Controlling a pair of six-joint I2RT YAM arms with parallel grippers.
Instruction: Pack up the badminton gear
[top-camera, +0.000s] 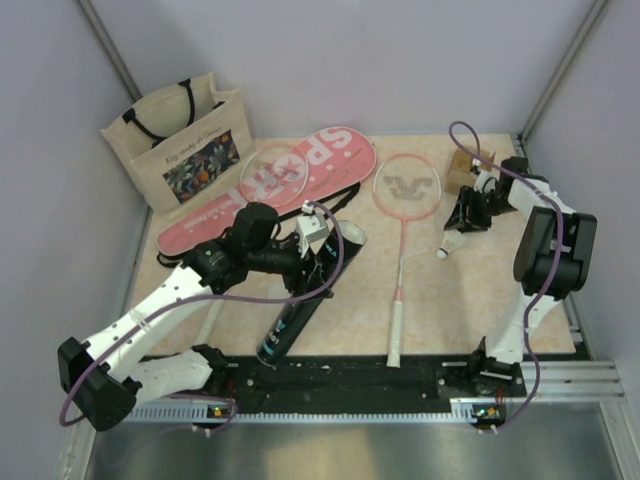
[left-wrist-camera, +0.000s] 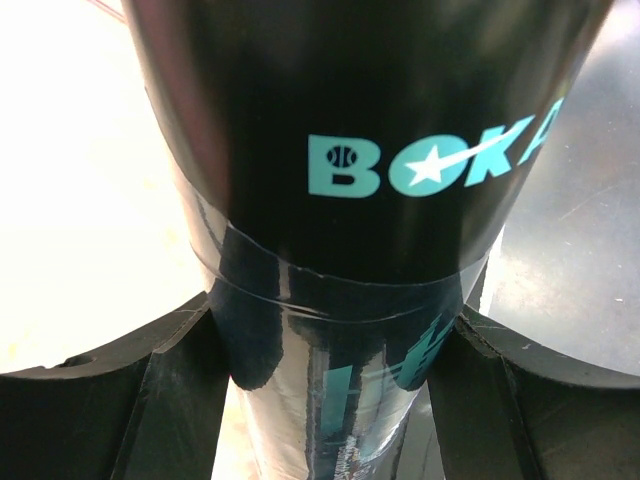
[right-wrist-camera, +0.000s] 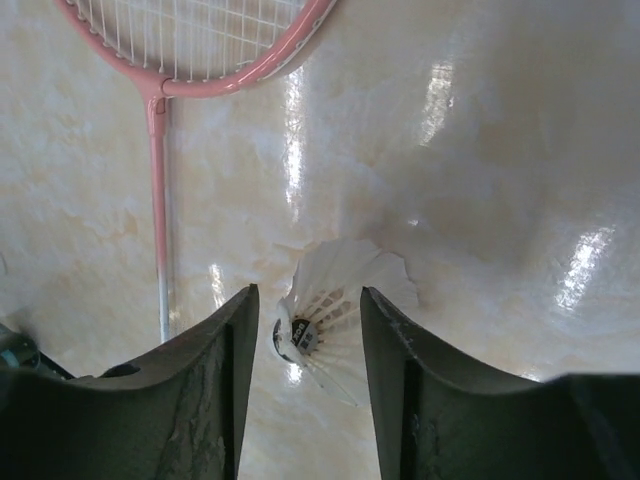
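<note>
**Packing scene, overhead and wrist views.** A glossy black tube (left-wrist-camera: 400, 100), a smooth cylinder lettered "BOKA" in teal, slants from the centre of the pale marbled table (top-camera: 470, 310) toward 7 o'clock. The left gripper (top-camera: 318, 246) grasps it near its 1 o'clock end, with matte black fingers (left-wrist-camera: 170, 400) pressed on both flanks.

A racket (top-camera: 405, 187) with a thin pink frame, white strings and a white handle lies at centre, head toward 12 o'clock. A second racket (top-camera: 275, 172) rests on the long pink "SPORT" cover (top-camera: 335, 150) toward 11 o'clock.

At 3 o'clock a white feather shuttlecock (right-wrist-camera: 340, 275) lies on its side. The right gripper (right-wrist-camera: 308, 320) straddles it, closing — jaws apart, a gap showing beside the cork.

A beige floral tote bag (top-camera: 190, 140) stands at 10 o'clock, and a small brown cardboard box (top-camera: 459, 170) at 2 o'clock.
</note>
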